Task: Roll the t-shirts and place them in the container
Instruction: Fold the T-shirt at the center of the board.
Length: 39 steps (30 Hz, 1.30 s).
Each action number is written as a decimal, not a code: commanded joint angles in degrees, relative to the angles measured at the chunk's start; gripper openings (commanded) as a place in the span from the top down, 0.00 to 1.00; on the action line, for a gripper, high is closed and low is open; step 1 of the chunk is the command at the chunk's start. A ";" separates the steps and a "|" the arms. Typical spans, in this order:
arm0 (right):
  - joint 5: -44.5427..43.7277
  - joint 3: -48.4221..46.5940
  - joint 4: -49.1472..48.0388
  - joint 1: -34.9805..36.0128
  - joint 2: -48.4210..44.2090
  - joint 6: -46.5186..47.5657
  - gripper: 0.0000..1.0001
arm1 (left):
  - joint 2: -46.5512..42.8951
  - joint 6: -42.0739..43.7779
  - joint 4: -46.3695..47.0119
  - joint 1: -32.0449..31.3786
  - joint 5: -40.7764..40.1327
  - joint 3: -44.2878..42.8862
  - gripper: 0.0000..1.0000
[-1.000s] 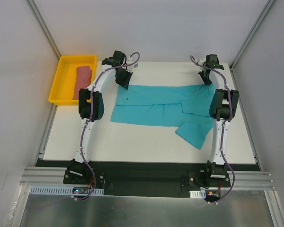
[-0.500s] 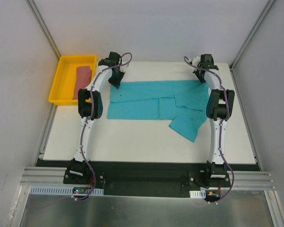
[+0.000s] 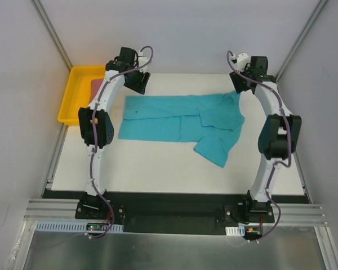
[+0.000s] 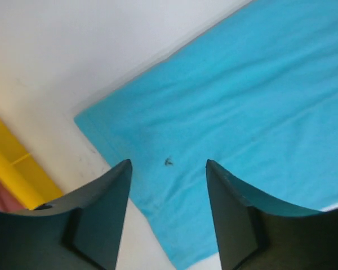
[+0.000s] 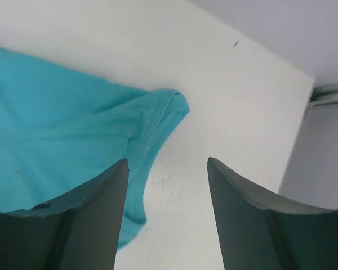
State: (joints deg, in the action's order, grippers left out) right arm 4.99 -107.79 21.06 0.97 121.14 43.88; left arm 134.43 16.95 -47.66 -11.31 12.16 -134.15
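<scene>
Well, the teal t-shirt (image 3: 180,115) lies spread flat across the middle of the white table (image 3: 158,163). Its body runs left to right in the top view, and one sleeve sticks out toward the lower right. Over the shirt's upper left corner hovers the left gripper (image 3: 139,83), fingers apart with nothing between them. Its own camera looks down on that cloth corner and a small dark speck. The right gripper (image 3: 240,83) hovers by the shirt's upper right end, likewise spread wide and empty, with a sleeve tip below it. At the upper left sits the yellow tray (image 3: 73,93), holding the pink t-shirt (image 3: 94,87), mostly hidden behind the left arm.
</scene>
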 commanded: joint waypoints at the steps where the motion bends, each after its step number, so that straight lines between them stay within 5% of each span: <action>1: 13.35 14.68 -1.73 0.69 -21.18 1.90 0.37 | -13.66 -2.18 -0.33 -0.47 3.04 5.37 0.40; 5: 20.40 28.31 10.81 3.33 -35.05 15.66 0.30 | -19.64 -2.80 -3.31 -0.38 6.46 16.86 0.29; 11: 20.94 45.54 23.03 11.32 -46.07 32.38 0.32 | -27.37 -5.96 -4.37 -0.20 9.81 29.01 0.23; 22: 13.29 63.57 29.04 21.09 -55.40 60.35 0.39 | -35.55 -5.52 -7.89 3.75 12.27 39.03 0.31; 39: 15.04 56.38 27.37 20.30 -37.13 56.58 0.53 | -40.04 -1.48 -8.77 8.85 7.44 46.79 0.30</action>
State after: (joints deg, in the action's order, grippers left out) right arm 17.76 -48.14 47.68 21.82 81.08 101.51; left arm 97.17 13.98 -54.81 -3.79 21.43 -87.05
